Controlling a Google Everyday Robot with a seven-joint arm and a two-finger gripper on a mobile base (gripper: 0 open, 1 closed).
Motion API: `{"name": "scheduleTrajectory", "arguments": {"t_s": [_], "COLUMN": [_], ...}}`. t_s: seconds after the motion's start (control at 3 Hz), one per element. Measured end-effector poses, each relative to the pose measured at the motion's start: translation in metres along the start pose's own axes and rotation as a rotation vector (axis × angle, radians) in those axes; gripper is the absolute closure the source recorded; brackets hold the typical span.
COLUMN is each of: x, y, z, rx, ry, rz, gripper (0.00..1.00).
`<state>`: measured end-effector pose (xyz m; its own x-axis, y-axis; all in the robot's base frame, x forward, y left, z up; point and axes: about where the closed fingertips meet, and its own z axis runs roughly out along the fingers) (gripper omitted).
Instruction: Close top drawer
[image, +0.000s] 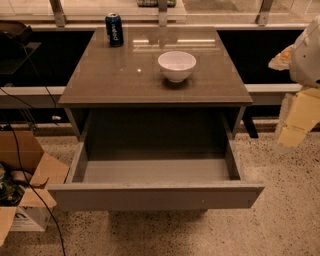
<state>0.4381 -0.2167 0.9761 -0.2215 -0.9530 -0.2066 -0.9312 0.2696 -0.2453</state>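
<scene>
one camera view, looking down at the front of the desk (115, 80). the top drawer (155, 196) stands pulled far out toward the camera with its smooth grey inside showing, so its flat front panel looks like the face to push. a white bowl (176, 65) and a blue can (114, 30) sit on the desk top, well back from the work. the hand (298, 120) hangs at the right edge, up and to the right of the drawer's corner, not touching it. its fingers are wide apart.
</scene>
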Motion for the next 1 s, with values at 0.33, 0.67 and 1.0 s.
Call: {"name": "scheduleTrajectory", "arguments": {"t_s": [0.33,0.67,1.0], "x": [0.000,0.000,0.008], "y": [0.000,0.001,0.019], "z": [0.000,-0.001,0.014], "rx": [0.000,0.002,-0.040], "ry": [0.000,-0.004,-0.018], "rz": [0.000,-0.004,-0.032], "gripper": [0.00,0.19,0.42]}}
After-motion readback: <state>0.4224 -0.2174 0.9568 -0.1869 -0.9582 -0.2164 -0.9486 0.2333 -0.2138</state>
